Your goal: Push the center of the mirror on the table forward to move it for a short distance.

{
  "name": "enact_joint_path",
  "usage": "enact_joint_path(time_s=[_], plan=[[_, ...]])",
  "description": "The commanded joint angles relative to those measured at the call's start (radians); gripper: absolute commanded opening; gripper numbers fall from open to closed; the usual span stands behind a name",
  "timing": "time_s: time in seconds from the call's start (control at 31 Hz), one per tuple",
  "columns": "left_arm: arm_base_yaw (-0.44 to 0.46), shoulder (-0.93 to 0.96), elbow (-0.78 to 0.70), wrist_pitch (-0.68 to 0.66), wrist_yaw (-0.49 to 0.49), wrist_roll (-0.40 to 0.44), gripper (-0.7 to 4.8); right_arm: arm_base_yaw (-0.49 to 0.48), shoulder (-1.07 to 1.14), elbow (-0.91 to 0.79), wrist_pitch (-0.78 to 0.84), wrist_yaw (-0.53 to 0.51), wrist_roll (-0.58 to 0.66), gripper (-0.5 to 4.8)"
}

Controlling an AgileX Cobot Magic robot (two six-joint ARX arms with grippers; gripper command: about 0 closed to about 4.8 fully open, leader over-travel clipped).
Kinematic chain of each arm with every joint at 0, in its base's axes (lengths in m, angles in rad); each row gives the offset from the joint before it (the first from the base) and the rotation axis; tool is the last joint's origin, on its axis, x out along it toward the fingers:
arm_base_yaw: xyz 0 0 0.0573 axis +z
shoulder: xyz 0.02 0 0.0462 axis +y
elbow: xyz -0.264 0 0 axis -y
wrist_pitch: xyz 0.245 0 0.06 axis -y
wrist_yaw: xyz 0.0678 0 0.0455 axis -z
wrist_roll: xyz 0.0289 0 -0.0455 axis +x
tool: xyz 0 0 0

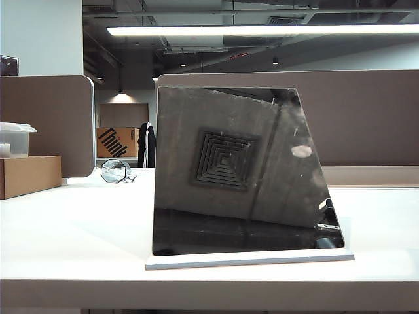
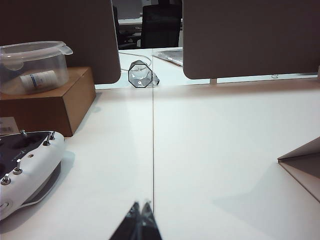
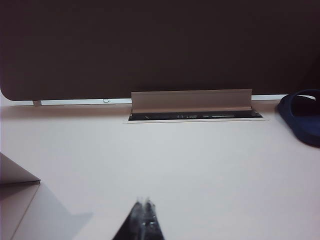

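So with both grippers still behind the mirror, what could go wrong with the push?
The mirror leans back on a thin white base strip, so a push above centre may tip it rather than slide it. It stands near the table's front edge; moving that way risks a fall. The left gripper and right gripper, both shut, see only its corners, so centring is uncertain.

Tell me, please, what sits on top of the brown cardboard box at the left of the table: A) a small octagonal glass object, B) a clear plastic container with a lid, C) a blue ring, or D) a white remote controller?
B: the left wrist view shows a clear lidded plastic container resting on the cardboard box; the octagonal object stands apart on the table.
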Motion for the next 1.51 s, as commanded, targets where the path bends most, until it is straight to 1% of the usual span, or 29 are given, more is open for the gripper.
enact_joint_path(time_s=[0.03, 0.35, 0.42, 0.48, 0.58, 0.68, 0.74, 0.77, 0.84, 0.93, 1.03, 1.16, 1.22, 1.32, 1.42, 1.51], plan=[[0.0, 0.001, -0.001, 0.01, 0.003, 0.0, -0.05, 0.001, 0.0, -0.004, 0.015, 0.004, 0.004, -0.04], [-0.01, 0.001, -0.001, 0.01, 0.003, 0.0, -0.05, 0.002, 0.0, -0.004, 0.013, -0.007, 0.016, -0.04], [-0.043, 0.001, -0.001, 0.01, -0.009, 0.0, -0.05, 0.002, 0.0, -0.004, 0.011, -0.035, 0.046, -0.04], [-0.1, 0.001, -0.001, 0.01, -0.008, 0.0, -0.05, 0.002, 0.0, -0.004, 0.007, -0.082, 0.1, -0.04], [-0.205, 0.001, -0.001, 0.01, -0.008, 0.0, -0.05, 0.006, 0.0, -0.004, 0.012, -0.192, 0.213, -0.04], [-0.312, 0.001, -0.001, 0.01, -0.006, 0.0, -0.05, 0.006, 0.0, -0.004, 0.04, -0.356, 0.382, 0.0], [-0.374, 0.001, -0.001, 0.01, 0.001, 0.0, -0.05, 0.006, 0.0, 0.001, 0.05, -0.44, 0.49, -0.01], [-0.401, 0.001, -0.001, 0.01, 0.002, 0.0, -0.05, 0.006, 0.0, 0.008, 0.045, -0.479, 0.571, -0.01], [-0.441, 0.001, -0.001, 0.01, 0.003, 0.0, -0.05, 0.006, 0.0, 0.023, 0.04, -0.53, 0.698, -0.03], [-0.477, 0.001, -0.001, 0.01, 0.003, 0.0, -0.05, 0.006, 0.0, 0.057, 0.04, -0.581, 0.765, -0.05], [-0.5, 0.001, -0.001, 0.01, 0.003, 0.0, -0.05, 0.006, 0.005, 0.131, 0.026, -0.602, 0.767, -0.05], [-0.511, 0.001, -0.001, 0.01, 0.003, 0.0, -0.05, 0.006, 0.092, 0.269, 0.005, -0.724, 0.766, -0.05], [-0.512, 0.001, -0.001, 0.01, 0.003, 0.0, -0.05, 0.006, 0.16, 0.335, -0.024, -0.738, 0.752, -0.05], [-0.512, 0.001, -0.001, 0.01, 0.003, 0.0, -0.05, 0.006, 0.29, 0.438, -0.084, -0.756, 0.647, -0.05], [-0.514, 0.001, -0.001, 0.01, 0.003, 0.0, -0.05, 0.008, 0.44, 0.538, -0.187, -0.76, 0.537, -0.05], [-0.525, 0.001, -0.001, 0.01, 0.002, 0.0, -0.05, 0.045, 0.557, 0.612, -0.23, -0.769, 0.424, -0.05]])
